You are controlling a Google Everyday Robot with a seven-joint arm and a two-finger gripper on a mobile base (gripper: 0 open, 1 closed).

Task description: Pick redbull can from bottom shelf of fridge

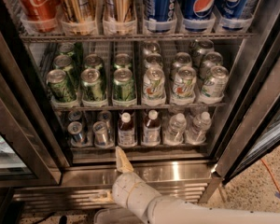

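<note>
The fridge (pixel 252 101) stands open before me with its wire racks full of drinks. On the bottom shelf (pixel 140 148), slim silver redbull cans (pixel 77 132) stand in two files at the left, the second file's front can (pixel 101 133) beside it. My gripper (pixel 111 179) hangs low in front of the fridge's steel sill, below and slightly right of those cans. One tan finger (pixel 122 159) points up toward the shelf edge, the other (pixel 101 199) sticks out to the left. It is open and holds nothing.
Two juice bottles (pixel 127 129) and clear water bottles (pixel 175 129) fill the rest of the bottom row. Green cans (pixel 93 84) and white cans (pixel 183 84) sit on the rack above, cola cans on top. The door frame (pixel 23 125) flanks the left, the glass door (pixel 266 120) the right.
</note>
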